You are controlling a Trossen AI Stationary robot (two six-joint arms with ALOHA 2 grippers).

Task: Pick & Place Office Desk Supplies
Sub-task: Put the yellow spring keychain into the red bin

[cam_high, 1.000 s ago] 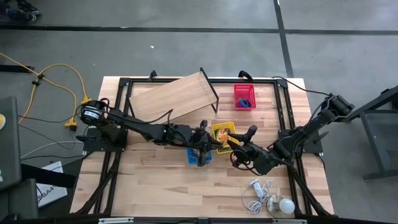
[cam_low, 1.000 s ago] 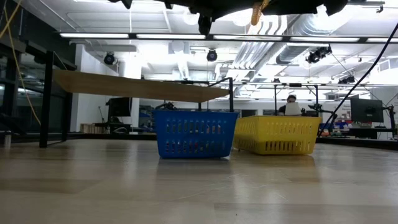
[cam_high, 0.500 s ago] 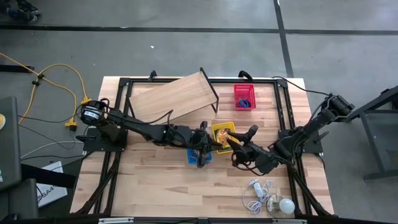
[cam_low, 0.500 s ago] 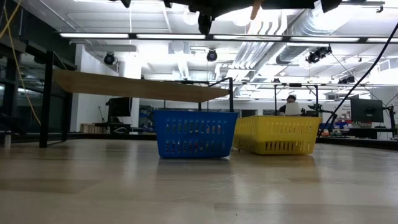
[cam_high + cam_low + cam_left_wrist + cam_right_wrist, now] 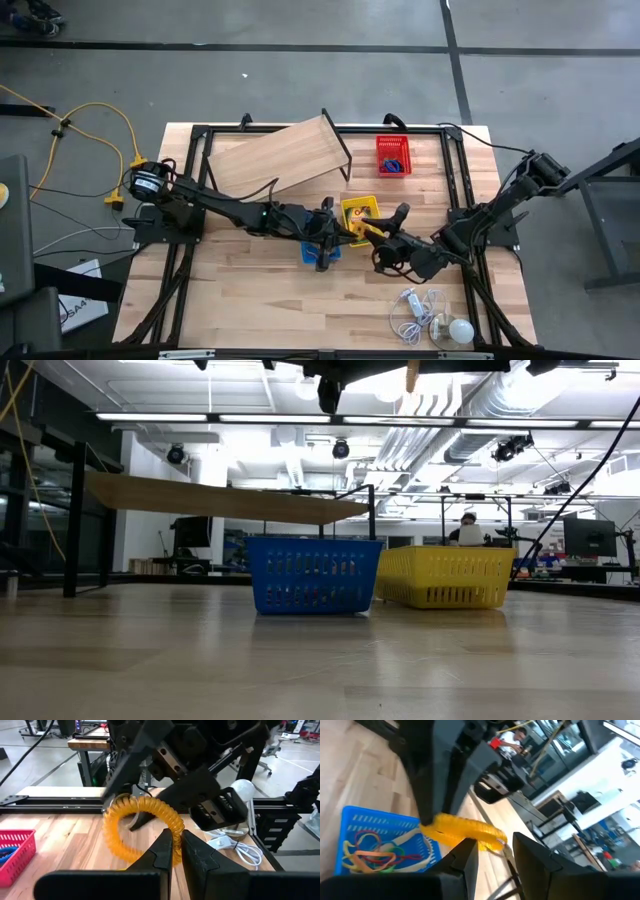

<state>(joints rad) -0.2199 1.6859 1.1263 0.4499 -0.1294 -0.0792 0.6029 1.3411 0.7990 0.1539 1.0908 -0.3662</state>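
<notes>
High view: both dark arms are seen meeting over the middle of the wooden table (image 5: 250,310). The left gripper (image 5: 338,232) is held above the blue basket (image 5: 308,251), right beside the yellow basket (image 5: 357,209). Its fingers (image 5: 162,852) are almost closed, and an orange coiled band (image 5: 140,827) is pinched between them. The right gripper (image 5: 385,228) is placed just across from it, over the yellow basket's edge. Its fingers (image 5: 465,857) are set part way open, and the same coiled band (image 5: 465,831) is seen just in front of them. It cannot be told for sure if the band is touched by them.

Tangled rubber bands (image 5: 372,851) of many colours are seen lying in the blue basket. The red basket (image 5: 392,155) is set well apart, near the far edge of the table, with something blue inside it. A wooden board (image 5: 275,152) on black legs is stood beside it. A white bulb (image 5: 460,330) with a thin cord (image 5: 412,310) is laid near the front edge.

From the low view, the blue basket (image 5: 313,573) and the yellow basket (image 5: 447,576) are seen side by side on the table, with the grippers high above them.
</notes>
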